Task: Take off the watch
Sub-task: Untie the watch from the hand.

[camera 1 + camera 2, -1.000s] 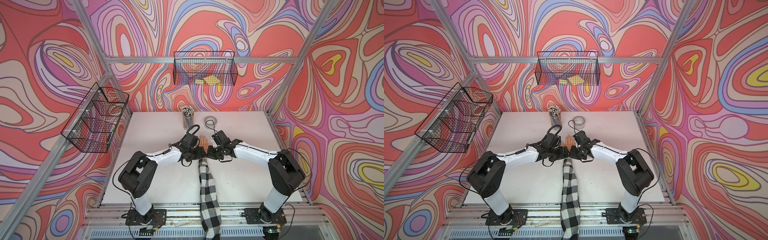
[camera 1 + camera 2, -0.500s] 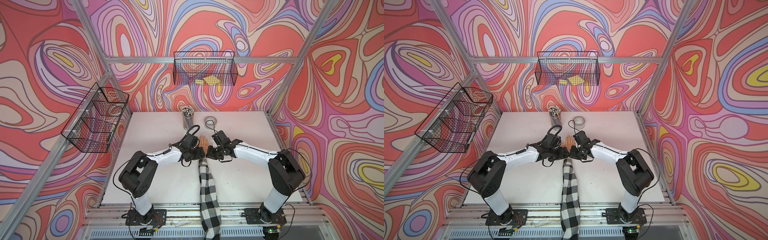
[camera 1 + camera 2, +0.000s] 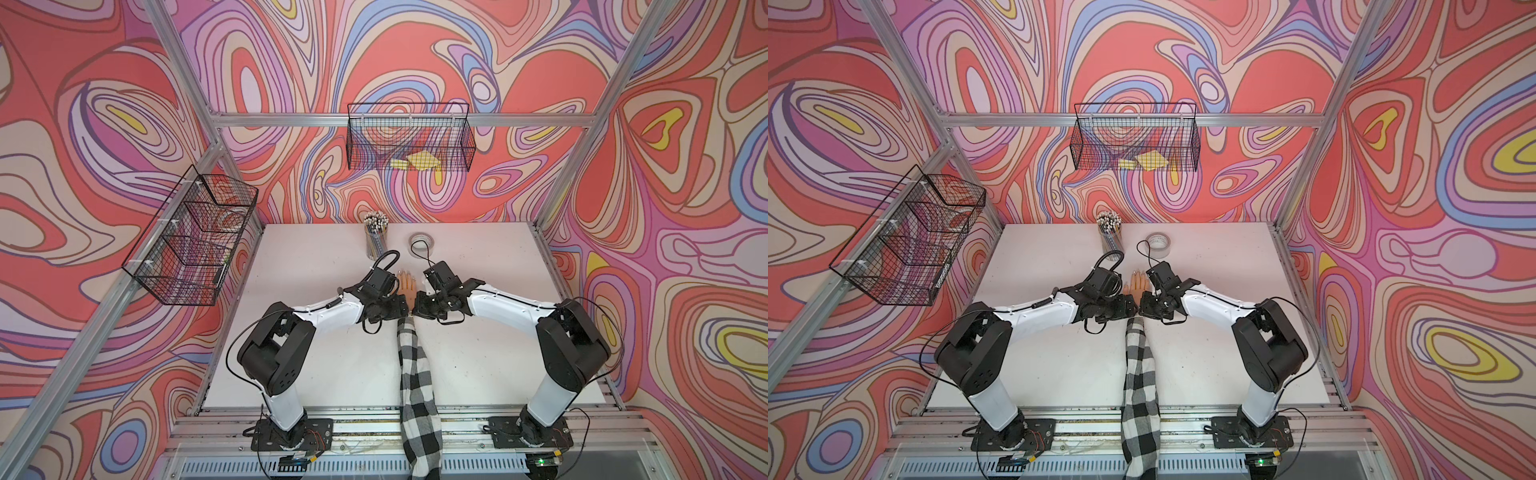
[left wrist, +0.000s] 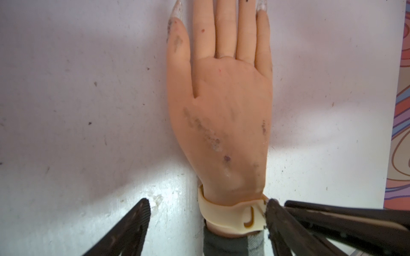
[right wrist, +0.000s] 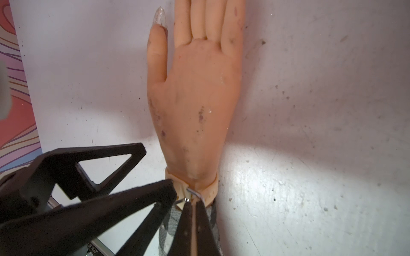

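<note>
while squinting down the wrist cams, can see the watch [image 4: 230,216] wrapped round the wrist of the hand [image 4: 221,110], right at the cuff of the sleeve [image 4: 233,246]. only getting the cream strap [image 5: 210,186] plus a glint of metal buckle [image 5: 193,193] here, no clear look at a dial. got the hand lying palm up and flat on the table [image 4: 88,110], fingers aimed at the back wall, checked sleeve trailing off the front edge in both top views.

left gripper [image 4: 208,202]: spread wide, reaching in from the thumb side. one fingertip [image 4: 142,210] hanging over bare table just beside the wrist, not touching it; the other fingertip [image 4: 274,212] right up against the strap by the buckle. not clamping anything.

right gripper [image 5: 193,202]: pressed together, coming in from the opposite side, tips right on the buckle. looks like a thin sliver of cream strap pinched between them, running back down between the fingers. tips of both grippers nearly touching over the wrist.

further back on the table, well apart from all that: a cup [image 3: 376,245] of pencils and a tape roll [image 3: 421,241] side by side. no telling anything about the watch from the top views, hidden under the grippers.
</note>
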Robot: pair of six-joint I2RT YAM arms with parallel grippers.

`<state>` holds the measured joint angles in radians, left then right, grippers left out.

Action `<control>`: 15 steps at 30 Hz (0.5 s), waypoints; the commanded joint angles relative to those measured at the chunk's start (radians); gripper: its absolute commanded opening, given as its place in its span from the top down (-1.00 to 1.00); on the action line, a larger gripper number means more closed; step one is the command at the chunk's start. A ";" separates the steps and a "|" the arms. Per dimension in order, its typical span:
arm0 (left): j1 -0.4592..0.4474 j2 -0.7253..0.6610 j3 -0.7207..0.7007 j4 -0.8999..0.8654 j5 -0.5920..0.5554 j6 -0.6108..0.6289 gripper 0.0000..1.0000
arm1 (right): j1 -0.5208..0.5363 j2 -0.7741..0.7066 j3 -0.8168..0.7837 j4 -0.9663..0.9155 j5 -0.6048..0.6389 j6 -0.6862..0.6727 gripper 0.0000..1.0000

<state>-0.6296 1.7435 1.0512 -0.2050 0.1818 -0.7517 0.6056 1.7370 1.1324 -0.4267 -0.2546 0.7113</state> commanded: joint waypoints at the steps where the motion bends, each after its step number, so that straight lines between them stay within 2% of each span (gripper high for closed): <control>1: -0.002 0.010 -0.018 -0.029 -0.018 0.011 -0.67 | 0.003 -0.017 -0.005 0.010 -0.003 -0.010 1.00; 15: -0.002 0.004 -0.047 -0.016 -0.020 0.009 -0.67 | 0.002 -0.014 0.004 0.008 -0.003 -0.011 1.00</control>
<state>-0.6296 1.7435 1.0191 -0.2047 0.1783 -0.7517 0.6056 1.7370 1.1324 -0.4271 -0.2546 0.7113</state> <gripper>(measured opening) 0.834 0.049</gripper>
